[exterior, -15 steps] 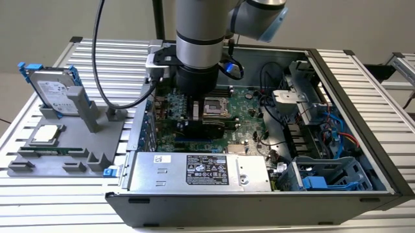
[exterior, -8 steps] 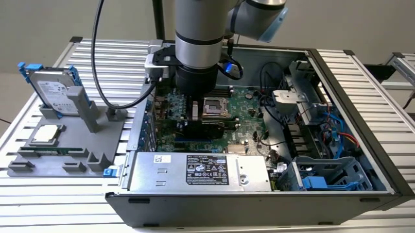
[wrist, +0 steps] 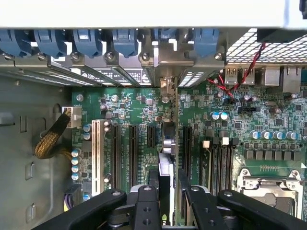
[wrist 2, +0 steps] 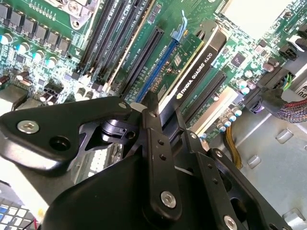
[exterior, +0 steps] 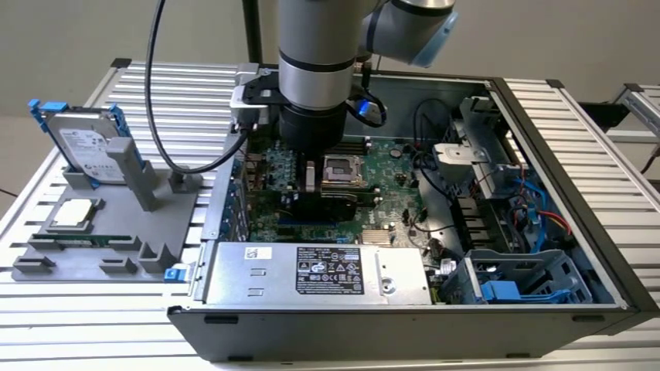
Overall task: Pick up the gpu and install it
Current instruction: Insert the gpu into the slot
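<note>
The gpu [wrist 2: 199, 79] is a thin card, black on one face, standing on edge over the green motherboard [exterior: 397, 166] inside the open computer case. Next to it runs a long blue slot [wrist 2: 158, 72]. My gripper [wrist 2: 165, 112] reaches down into the case and is shut on the card's upper edge, one black finger [wrist 2: 152, 129] on each side. In the first wrist view the gpu [wrist: 166, 177] appears edge-on between the fingers of the gripper [wrist: 168, 184], in line with the case's rear bracket openings. The exterior view has the gpu [exterior: 324, 202] below the gripper [exterior: 314, 184]. Whether it is fully seated I cannot tell.
Outside the case, on the exterior view's left, a grey fixture [exterior: 98, 232] holds a silver hard drive with blue rails [exterior: 88, 143], a processor chip [exterior: 73, 215] and a memory stick [exterior: 83, 239]. Inside are the power supply [exterior: 309, 272], a drive cage [exterior: 515, 282] and loose cables [exterior: 433, 154].
</note>
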`<state>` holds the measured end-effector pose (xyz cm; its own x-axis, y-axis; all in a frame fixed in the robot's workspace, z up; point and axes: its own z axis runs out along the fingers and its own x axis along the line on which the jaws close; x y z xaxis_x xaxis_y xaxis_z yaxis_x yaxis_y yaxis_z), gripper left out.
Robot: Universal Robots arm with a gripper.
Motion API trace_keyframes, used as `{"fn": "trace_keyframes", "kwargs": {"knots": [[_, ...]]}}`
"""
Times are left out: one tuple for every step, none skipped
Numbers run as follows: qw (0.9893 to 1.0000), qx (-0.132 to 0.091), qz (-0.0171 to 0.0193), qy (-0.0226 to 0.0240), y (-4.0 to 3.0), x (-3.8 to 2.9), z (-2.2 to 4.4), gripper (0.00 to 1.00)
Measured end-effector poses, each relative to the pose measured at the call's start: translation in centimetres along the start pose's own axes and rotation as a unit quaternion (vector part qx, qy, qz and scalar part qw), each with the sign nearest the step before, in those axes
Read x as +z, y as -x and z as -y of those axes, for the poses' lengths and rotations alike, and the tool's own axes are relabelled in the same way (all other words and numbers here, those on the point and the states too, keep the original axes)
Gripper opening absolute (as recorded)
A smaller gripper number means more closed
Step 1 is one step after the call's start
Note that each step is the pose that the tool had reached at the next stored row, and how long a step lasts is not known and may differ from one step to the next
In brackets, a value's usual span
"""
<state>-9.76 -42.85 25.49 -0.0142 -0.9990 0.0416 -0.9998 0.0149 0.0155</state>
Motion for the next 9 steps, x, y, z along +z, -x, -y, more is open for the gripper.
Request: {"fn": "trace_keyframes", "kwargs": {"knots": [[1.0000,0.000,0.0003,-0.0001,0.00,0.00,0.00,0.00],[1.0000,0.000,0.0005,-0.0002,0.00,0.00,0.01,0.00],[1.0000,0.000,0.0008,-0.0003,0.00,0.00,0.01,0.00],[1.0000,0.000,0.0010,-0.0004,0.00,-0.02,0.01,0.00],[1.0000,0.000,0.0011,-0.0004,0.00,-0.02,0.01,0.00],[1.0000,0.000,0.0012,-0.0004,0.00,-0.03,0.01,0.00],[1.0000,0.000,0.0014,-0.0004,0.00,-0.04,0.01,0.00],[1.0000,0.000,0.0016,-0.0004,0.00,-0.06,0.01,0.00],[1.0000,0.000,0.0018,-0.0003,-0.01,-0.10,0.01,0.00]]}}
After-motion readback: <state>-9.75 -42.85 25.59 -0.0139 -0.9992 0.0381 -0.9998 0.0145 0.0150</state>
